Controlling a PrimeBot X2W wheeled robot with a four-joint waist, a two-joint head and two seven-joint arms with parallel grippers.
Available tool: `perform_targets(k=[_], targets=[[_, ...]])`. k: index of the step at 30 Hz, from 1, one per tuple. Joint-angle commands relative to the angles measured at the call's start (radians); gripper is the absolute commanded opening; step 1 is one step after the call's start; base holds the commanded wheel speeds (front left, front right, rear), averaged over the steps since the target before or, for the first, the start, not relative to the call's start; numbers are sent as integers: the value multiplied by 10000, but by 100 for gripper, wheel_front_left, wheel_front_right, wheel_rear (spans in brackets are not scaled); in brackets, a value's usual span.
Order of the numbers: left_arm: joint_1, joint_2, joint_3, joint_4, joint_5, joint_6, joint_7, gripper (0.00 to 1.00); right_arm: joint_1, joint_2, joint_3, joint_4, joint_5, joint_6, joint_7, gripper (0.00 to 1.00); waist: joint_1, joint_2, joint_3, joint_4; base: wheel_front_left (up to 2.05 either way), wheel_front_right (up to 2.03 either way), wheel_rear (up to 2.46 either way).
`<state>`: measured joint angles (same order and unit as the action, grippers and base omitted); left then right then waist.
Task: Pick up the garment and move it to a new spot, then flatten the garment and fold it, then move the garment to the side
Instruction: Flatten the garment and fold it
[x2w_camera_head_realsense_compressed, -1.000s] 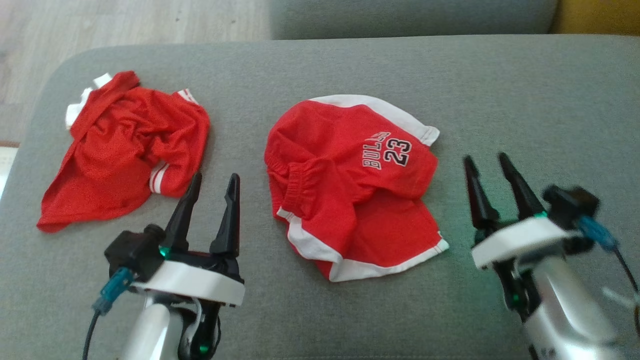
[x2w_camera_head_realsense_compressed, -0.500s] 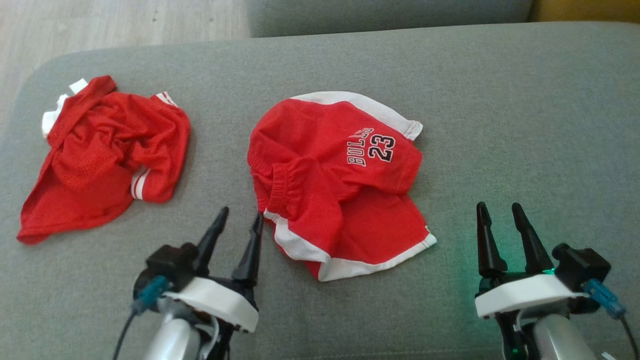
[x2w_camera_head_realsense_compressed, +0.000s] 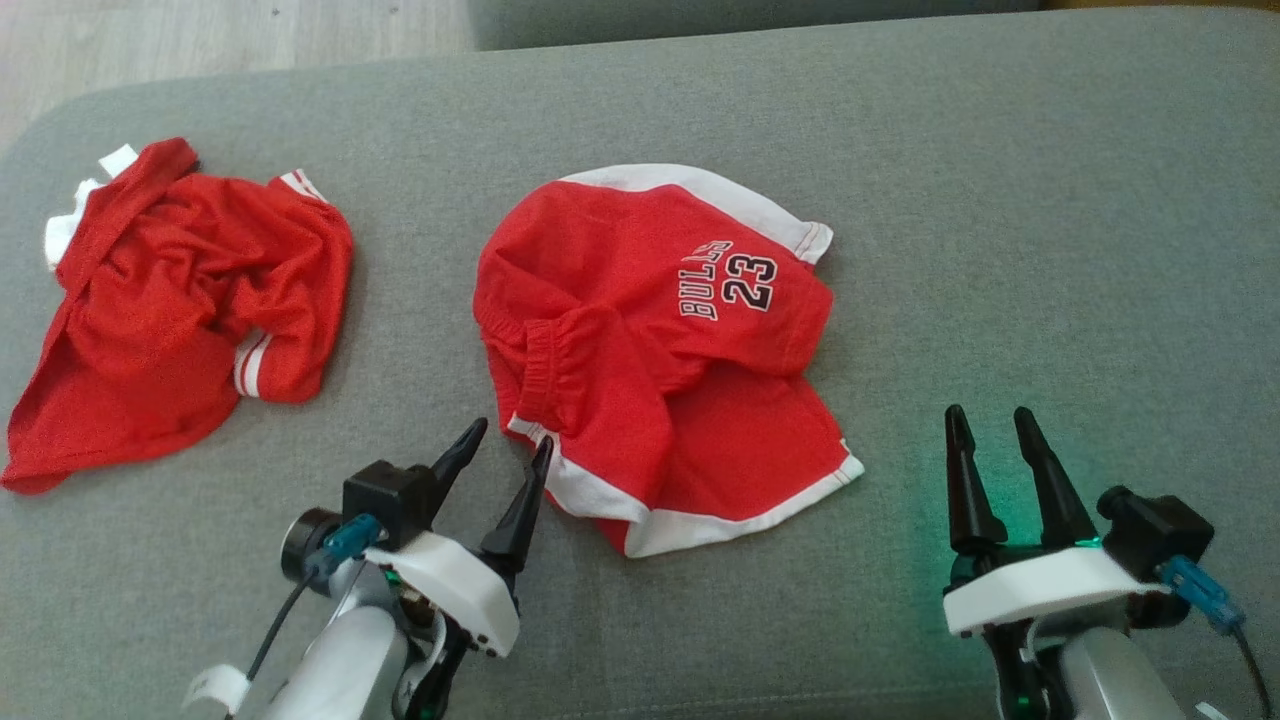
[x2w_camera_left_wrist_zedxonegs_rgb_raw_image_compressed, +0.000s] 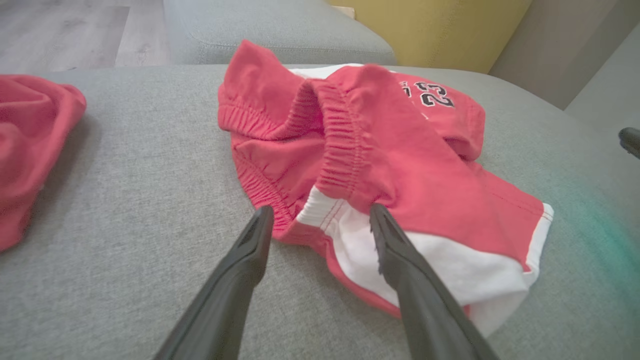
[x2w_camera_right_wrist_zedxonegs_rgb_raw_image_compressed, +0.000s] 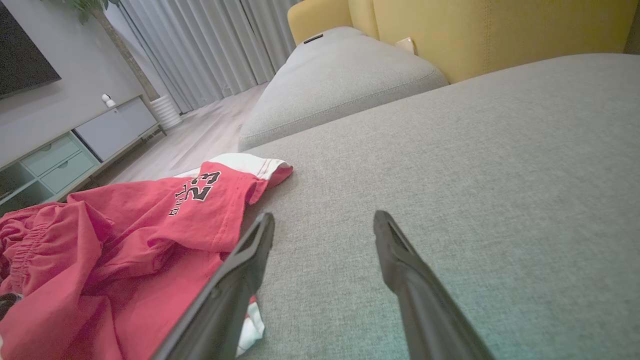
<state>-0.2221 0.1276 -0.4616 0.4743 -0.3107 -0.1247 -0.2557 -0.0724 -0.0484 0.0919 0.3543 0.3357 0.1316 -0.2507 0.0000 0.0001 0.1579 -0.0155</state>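
The garment (x2w_camera_head_realsense_compressed: 650, 340) is a pair of red shorts with white trim and "BULLS 23" print, lying crumpled mid-cushion. My left gripper (x2w_camera_head_realsense_compressed: 510, 435) stands open at its near-left corner, tips just short of the white hem. In the left wrist view the shorts (x2w_camera_left_wrist_zedxonegs_rgb_raw_image_compressed: 400, 165) lie right ahead and the open left gripper (x2w_camera_left_wrist_zedxonegs_rgb_raw_image_compressed: 321, 210) frames the hem and elastic waistband. My right gripper (x2w_camera_head_realsense_compressed: 988, 412) is open over bare cushion, to the right of the shorts. Through the right wrist view the shorts (x2w_camera_right_wrist_zedxonegs_rgb_raw_image_compressed: 125, 225) lie left of the open right gripper (x2w_camera_right_wrist_zedxonegs_rgb_raw_image_compressed: 325, 215).
A second red garment (x2w_camera_head_realsense_compressed: 170, 310) with white stripes lies crumpled at the far left of the grey sofa cushion (x2w_camera_head_realsense_compressed: 1000, 200). Wood floor (x2w_camera_head_realsense_compressed: 200, 40) shows past the cushion's rounded far-left edge. Another grey cushion (x2w_camera_right_wrist_zedxonegs_rgb_raw_image_compressed: 340, 75) and a yellow backrest (x2w_camera_right_wrist_zedxonegs_rgb_raw_image_compressed: 500, 25) lie beyond.
The head camera has shifted. My left gripper has moved right, up to the shorts' near-left hem. My right gripper has drawn back toward the near edge. Both stayed open.
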Motion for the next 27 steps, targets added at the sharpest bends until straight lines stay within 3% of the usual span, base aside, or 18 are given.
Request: perform_targets(k=[1,17,18,19,20,27], targets=[[-524,188,263,-64,-4,-58,-61,100,-445,-19,280,-237,111,-9,-109,100,0,-1,39,-53,0,0,0],[-904,141,315,302,61,-59,-61,99,-544,-19,406,-154,156,-9,-110,100,0,-1,277,-194,0,0,0],[-923,153,266,316,34,-59,-61,41,-553,-19,409,-139,158,-9,-110,100,0,-1,287,-187,0,0,0],[-939,165,226,325,6,-59,-61,13,-561,-19,411,-122,162,-9,-110,100,0,-1,290,-181,0,0,0],[-954,179,174,323,-24,-59,-61,0,-566,-19,413,-105,174,-9,-110,100,0,-1,288,-172,0,0,0],[-907,295,135,87,-154,-59,-61,0,-541,-19,778,247,145,-9,55,100,0,-1,150,-57,0,0,0]])
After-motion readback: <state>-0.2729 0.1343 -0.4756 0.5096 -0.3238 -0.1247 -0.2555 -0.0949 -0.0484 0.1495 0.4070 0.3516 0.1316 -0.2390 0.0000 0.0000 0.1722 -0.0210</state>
